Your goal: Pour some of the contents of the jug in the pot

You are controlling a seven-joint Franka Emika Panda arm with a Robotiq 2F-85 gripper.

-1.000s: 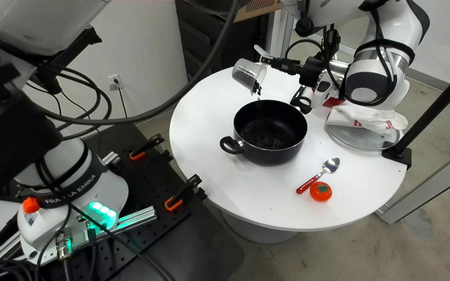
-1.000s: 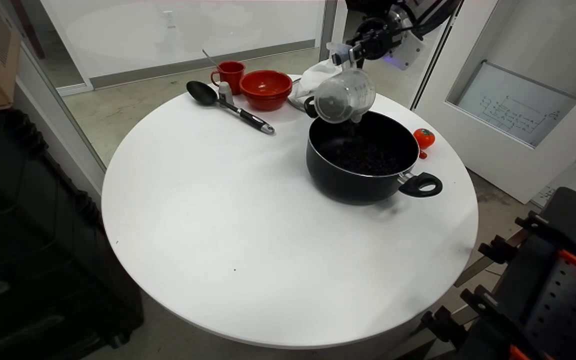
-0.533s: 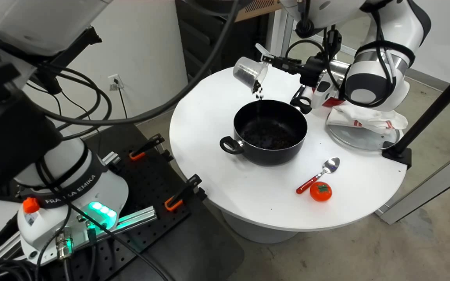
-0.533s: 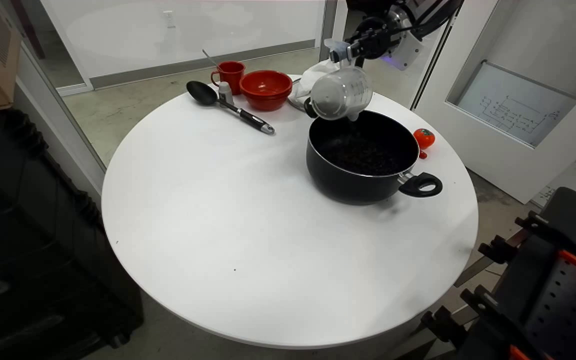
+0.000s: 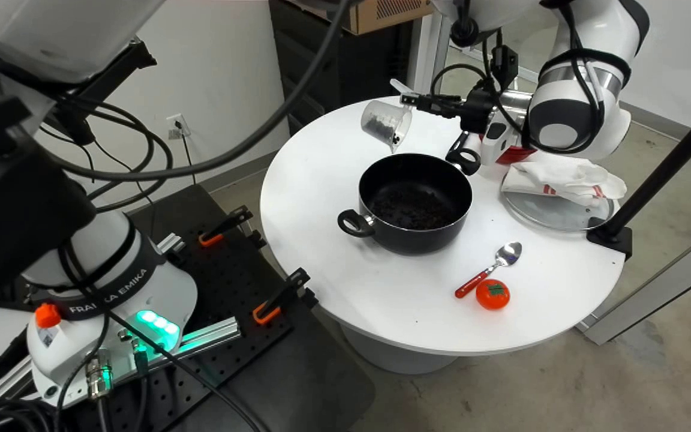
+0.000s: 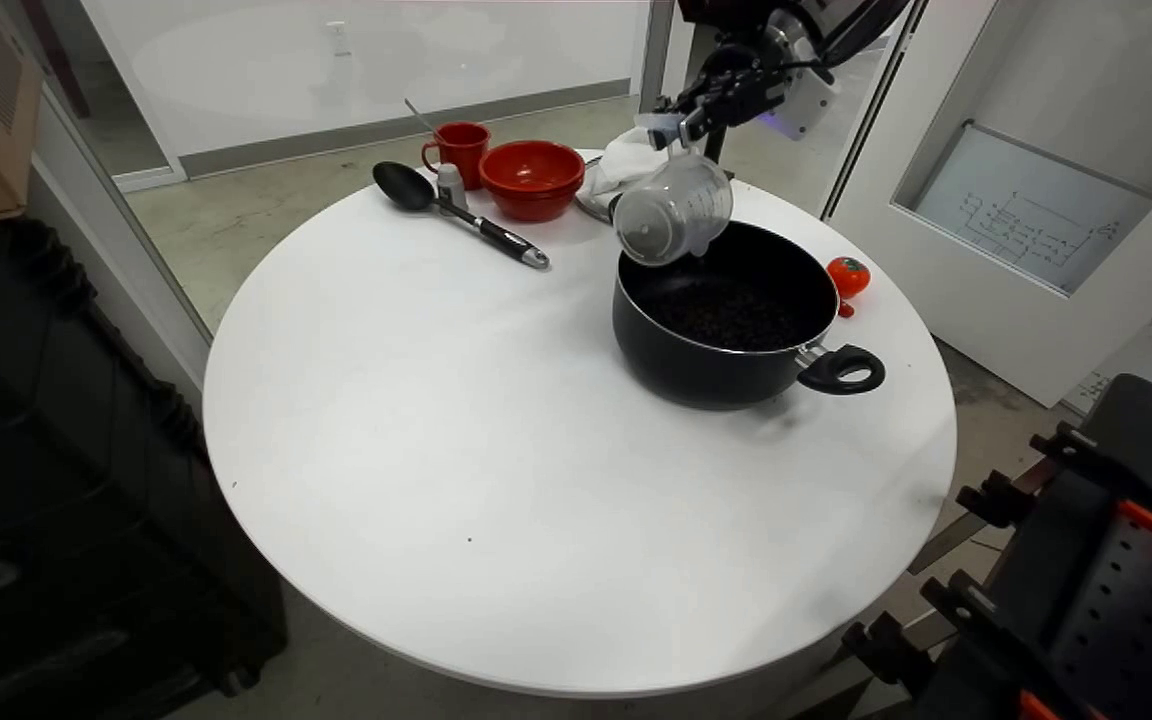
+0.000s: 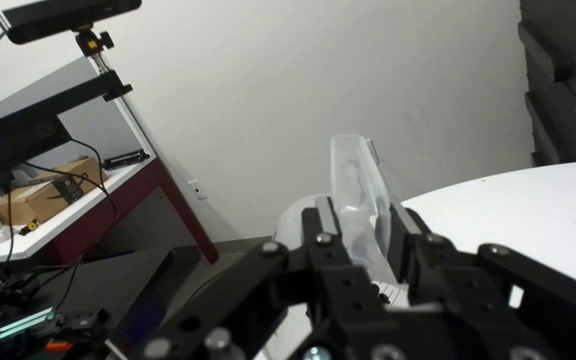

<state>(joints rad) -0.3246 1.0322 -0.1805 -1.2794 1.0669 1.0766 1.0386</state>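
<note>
Our black, jointed fingers (image 5: 422,102) are clamped on the handle of a translucent plastic measuring jug (image 5: 383,122) in an exterior view. It tilts mouth-down beneath them, spout toward a wide, round, black two-handled pot (image 5: 414,242) farther below; we presumably grip the handle so the cup can tip while the fingers clear the fall. Small dark grains (image 5: 379,127) lie in the jug, a few at its lip, with more across the pot's floor. We see none falling, so perhaps enough is in.

In an exterior view, stacked glossy red bowls (image 6: 534,208) sit aside from our fingers, likely placed out of the pour; whether the jug's lip touches the pot's rim we cannot tell.

In the wrist view, the handle stands pinched between our fingers, which hide much of the jug; some grains show just under them.
</note>
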